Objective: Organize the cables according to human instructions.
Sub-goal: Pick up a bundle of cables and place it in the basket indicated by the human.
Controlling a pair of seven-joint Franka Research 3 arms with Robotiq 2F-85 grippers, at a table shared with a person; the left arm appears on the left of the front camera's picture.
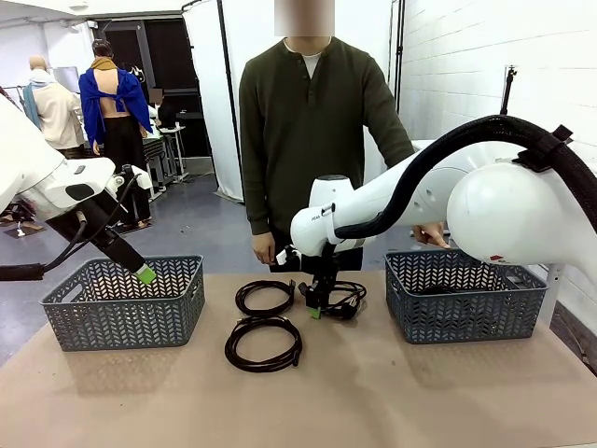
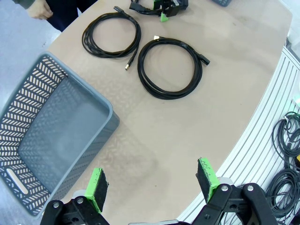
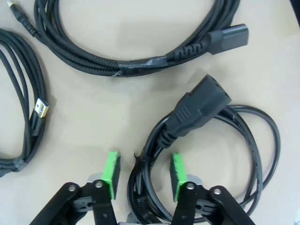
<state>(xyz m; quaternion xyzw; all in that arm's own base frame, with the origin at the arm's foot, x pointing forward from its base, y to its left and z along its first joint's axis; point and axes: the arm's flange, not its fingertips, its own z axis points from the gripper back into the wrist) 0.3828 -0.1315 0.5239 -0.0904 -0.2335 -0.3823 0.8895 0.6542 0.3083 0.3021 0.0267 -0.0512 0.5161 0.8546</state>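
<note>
Three coiled black cables lie mid-table in the front view: one at the back [image 1: 265,297], one nearer me [image 1: 263,343], and one with a chunky plug [image 1: 343,299]. My right gripper [image 1: 317,306] is down on that plug cable. In the right wrist view its green pads [image 3: 111,172] straddle the cable's loops [image 3: 149,154] with small gaps on both sides, and the plug [image 3: 202,104] lies just ahead. My left gripper [image 2: 151,185] hangs open and empty over the table edge beside the left basket [image 2: 42,140]. The human [image 1: 312,131] stands at the far side with both hands low.
A grey basket [image 1: 121,308] stands at the table's left and another [image 1: 466,303] at the right. The person's hand [image 1: 431,238] is behind the right basket. Two neighbouring coils [image 3: 140,63] [image 3: 18,117] lie close to my right gripper. Spare cords [image 2: 286,140] lie beyond the table's edge.
</note>
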